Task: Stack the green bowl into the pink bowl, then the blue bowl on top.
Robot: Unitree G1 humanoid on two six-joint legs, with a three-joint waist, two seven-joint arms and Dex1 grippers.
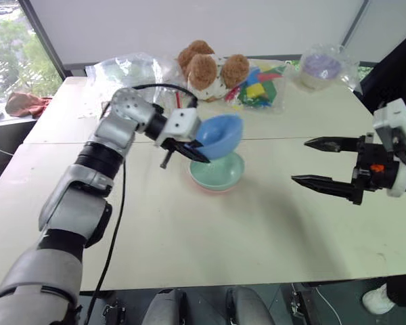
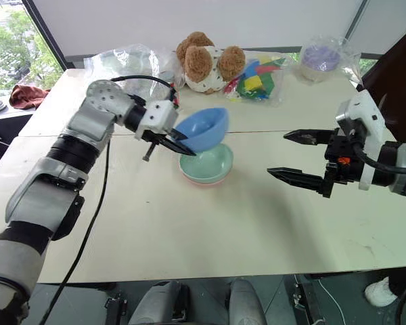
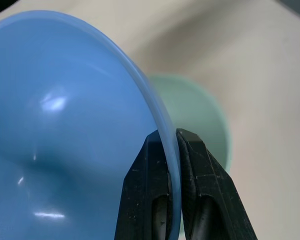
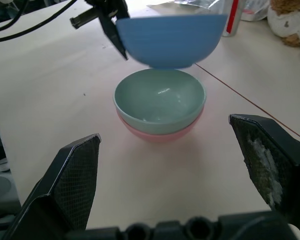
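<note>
- A red cloth (image 1: 26,103) lies past the table's (image 1: 257,230) far left edge.
- A clear bag (image 1: 125,70) sits at the far left of the table, crumpled.
- The left gripper (image 1: 193,149) is clamped on the rim of the blue bowl (image 1: 220,134); the left wrist view shows one finger (image 3: 145,195) inside the rim and one outside.
- The blue bowl hangs tilted in the air, above the nested bowls and not touching them.
- The green bowl (image 4: 160,97) sits inside the pink bowl (image 4: 162,132), near the table's middle; only a pink band shows below the green rim.
- A brown plush toy (image 1: 206,68) lies at the far side, behind the bowls.
- Coloured blocks in a clear wrap (image 1: 260,88) lie just right of the toy.
- A purple bowl in a clear bag (image 1: 320,68) stands at the far right.
- The right gripper (image 1: 325,162) hovers over the right side of the table, well apart from the bowls, jaws spread wide with nothing between them, fingers pointing toward the stack.
</note>
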